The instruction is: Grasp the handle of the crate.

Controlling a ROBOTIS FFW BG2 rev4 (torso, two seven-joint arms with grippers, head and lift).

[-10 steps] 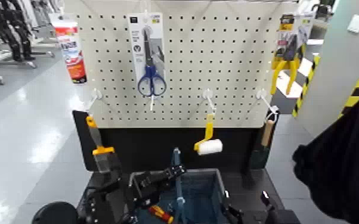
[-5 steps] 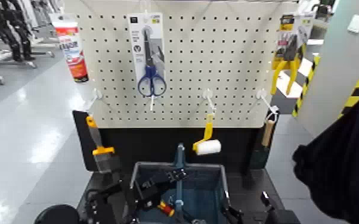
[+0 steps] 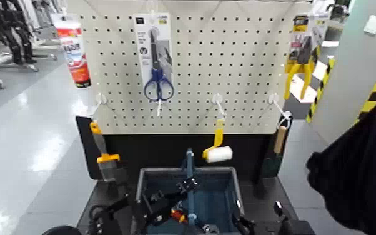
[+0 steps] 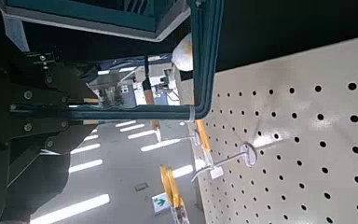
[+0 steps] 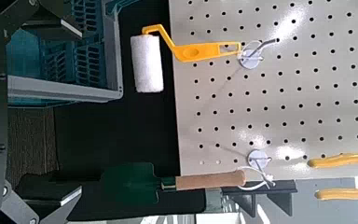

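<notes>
The blue-grey crate (image 3: 225, 187) stands below the pegboard, in front of me. Its thin blue handle (image 3: 189, 178) arches upright over the middle. My left gripper (image 3: 188, 186) reaches in from the lower left, right at the handle, at about mid height. In the left wrist view the handle (image 4: 206, 65) crosses just past the dark fingers (image 4: 39, 89), which are nearly shut, with the crate's rim (image 4: 84, 13) beyond. My right gripper (image 3: 257, 219) is open and low at the crate's right side, apart from it. The crate's lattice wall (image 5: 61, 56) shows in the right wrist view.
The white pegboard (image 3: 247, 81) holds scissors (image 3: 158, 81), a yellow-handled paint roller (image 3: 218, 152), a scraper (image 3: 105, 157), a trowel (image 3: 277, 149), yellow pliers (image 3: 300, 69) and a tube (image 3: 73, 47). A red tool (image 3: 177, 216) lies in the crate. A dark sleeve (image 3: 359, 175) fills the right.
The crate and its handle now show higher and slightly farther right in the head view. My left gripper has stayed at the handle, following it. The right gripper has barely moved.
</notes>
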